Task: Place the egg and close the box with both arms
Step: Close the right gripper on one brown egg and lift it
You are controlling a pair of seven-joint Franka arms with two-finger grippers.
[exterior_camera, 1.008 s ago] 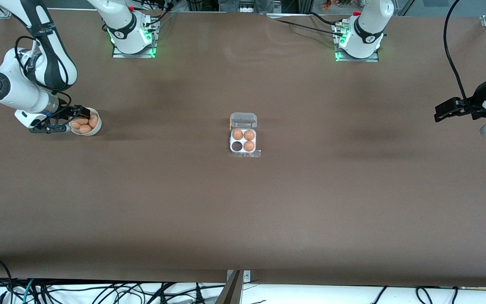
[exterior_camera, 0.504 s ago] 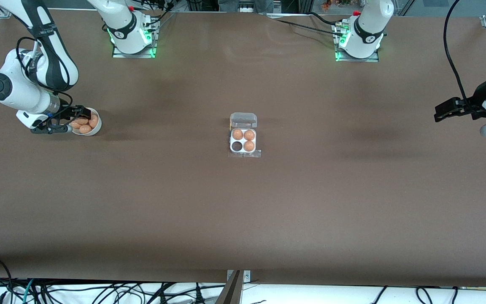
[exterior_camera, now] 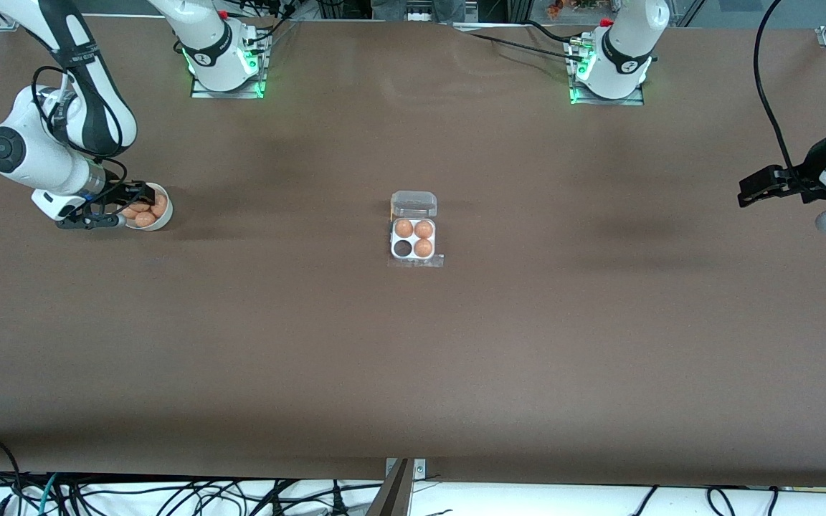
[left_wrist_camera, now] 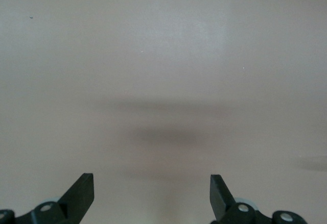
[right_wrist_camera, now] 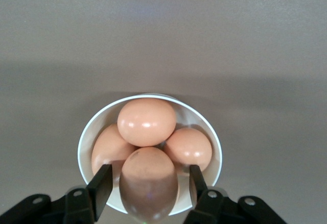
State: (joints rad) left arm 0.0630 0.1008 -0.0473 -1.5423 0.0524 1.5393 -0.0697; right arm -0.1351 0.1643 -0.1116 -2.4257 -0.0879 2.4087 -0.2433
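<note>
Right gripper (right_wrist_camera: pixel 149 188) down in the white bowl (right_wrist_camera: pixel 86 141) at the right arm's end of the counter (exterior_camera: pixel 413 358), jaws flanking the egg (right_wrist_camera: pixel 148 183), contact impossible to tell. Box (exterior_camera: pixel 413 239) mid-counter, lid open, three cells filled. Left gripper (left_wrist_camera: pixel 152 193) waiting over bare counter, jaws spread wide, empty.

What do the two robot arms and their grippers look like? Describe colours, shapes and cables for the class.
Both arms are glossy white, rounded tubes with black joint bands and loose black cables. Their bases glow green. The right gripper and left gripper are black, each with two flat, tapered fingers fixed by pale screws.
</note>
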